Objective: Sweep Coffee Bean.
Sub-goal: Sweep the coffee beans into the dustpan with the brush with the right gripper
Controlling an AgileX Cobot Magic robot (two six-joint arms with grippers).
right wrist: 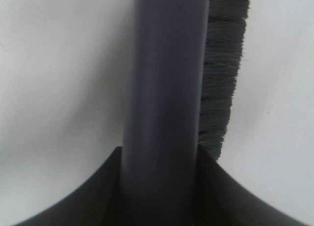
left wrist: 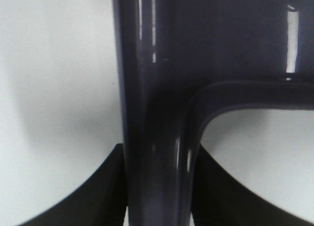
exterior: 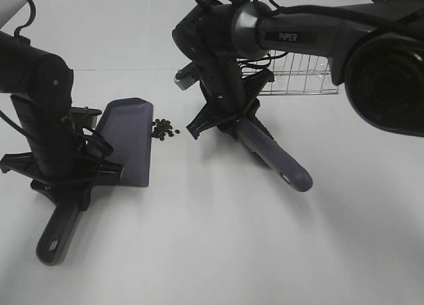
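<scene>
Two arms meet over a white surface in the high view, and each one carries a tool. At the left of the frame we see the left arm, its left jaws closed tight on the handle of a grey-purple dustpan. The pan's blade spreads just left of centre, and its handle runs down toward the lower left, ending in a hanging hole. The left wrist camera shows the same dustpan filling most of the picture, with the two dark jaws pressed against either side of its handle at the bottom edge.

The coffee beans, a small loose cluster of dark ovals, lie on the surface just beside the blade's right-hand edge, near its upper corner. They sit between the dustpan and the brush, and the nearest ones are right at the pan's edge.

The right arm reaches in from the upper right. Its right jaws are clamped shut on a brush whose handle slants toward the lower right of centre. In this view the arm covers the brush head, so we cannot tell whether it touches the surface. The right wrist camera shows the brush handle running up between the closed jaws, with dark bristles along one side. Behind the right arm, in the upper right of the high view, stands a clear gridded rack.
</scene>
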